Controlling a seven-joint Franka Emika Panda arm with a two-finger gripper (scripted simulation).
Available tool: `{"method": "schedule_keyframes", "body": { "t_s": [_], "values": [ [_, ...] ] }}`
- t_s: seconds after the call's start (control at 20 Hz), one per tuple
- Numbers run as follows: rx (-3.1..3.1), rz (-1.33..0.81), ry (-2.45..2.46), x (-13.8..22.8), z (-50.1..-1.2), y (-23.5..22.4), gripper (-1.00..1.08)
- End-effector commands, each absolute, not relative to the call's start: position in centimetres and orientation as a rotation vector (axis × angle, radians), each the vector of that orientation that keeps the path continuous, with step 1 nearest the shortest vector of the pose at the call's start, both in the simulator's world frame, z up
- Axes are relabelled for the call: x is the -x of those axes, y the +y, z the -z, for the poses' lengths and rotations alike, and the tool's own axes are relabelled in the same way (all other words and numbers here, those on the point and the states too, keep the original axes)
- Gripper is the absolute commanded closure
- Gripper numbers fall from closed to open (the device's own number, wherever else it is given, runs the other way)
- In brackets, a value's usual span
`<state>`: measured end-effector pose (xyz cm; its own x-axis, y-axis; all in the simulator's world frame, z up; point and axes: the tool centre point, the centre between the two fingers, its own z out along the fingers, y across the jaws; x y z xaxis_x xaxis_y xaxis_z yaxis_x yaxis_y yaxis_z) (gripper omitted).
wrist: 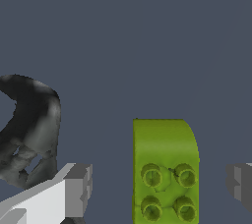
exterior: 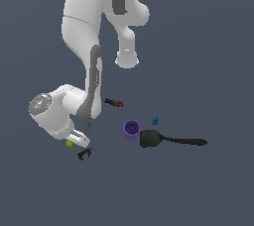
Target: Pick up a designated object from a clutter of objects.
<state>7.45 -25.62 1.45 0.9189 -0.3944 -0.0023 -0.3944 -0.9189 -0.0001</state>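
Note:
The designated object, a lime-green block [wrist: 165,169] with round studs on top, lies flat on the floor between my two fingers. My gripper [wrist: 160,186] is open around it: one grey finger [wrist: 76,188] and the other [wrist: 241,182] each stand clear of the block's sides. In the exterior view the gripper [exterior: 75,141] is down low at the view's left, and only a sliver of the block [exterior: 70,144] shows under the hand. The dark grey wrench [wrist: 29,129] lies close beside one finger.
The clutter spreads toward the exterior view's right: wrench [exterior: 84,154] just by the hand, red-handled screwdriver [exterior: 114,102] behind the arm, purple cup [exterior: 131,129], tiny blue piece [exterior: 155,120] and black spatula [exterior: 166,139].

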Motion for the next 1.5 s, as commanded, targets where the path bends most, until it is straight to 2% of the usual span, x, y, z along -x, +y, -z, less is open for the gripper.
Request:
{"method": "schedule_keyframes", "body": {
  "t_s": [0.0, 0.05, 0.1, 0.9, 1.15, 1.45],
  "values": [
    [3.077, -0.001, 0.632, -7.6, -1.2, -25.7, -0.92],
    [3.077, -0.001, 0.632, -7.6, -1.2, -25.7, -0.92],
    [3.077, -0.001, 0.632, -7.6, -1.2, -25.7, 1.08],
    [3.077, -0.001, 0.632, -7.7, -2.0, -24.6, 1.08],
    [3.077, -0.001, 0.632, -8.0, -3.8, -21.9, 1.08],
    [3.077, -0.001, 0.632, -8.6, -7.5, -16.5, 1.08]
  ]
}}
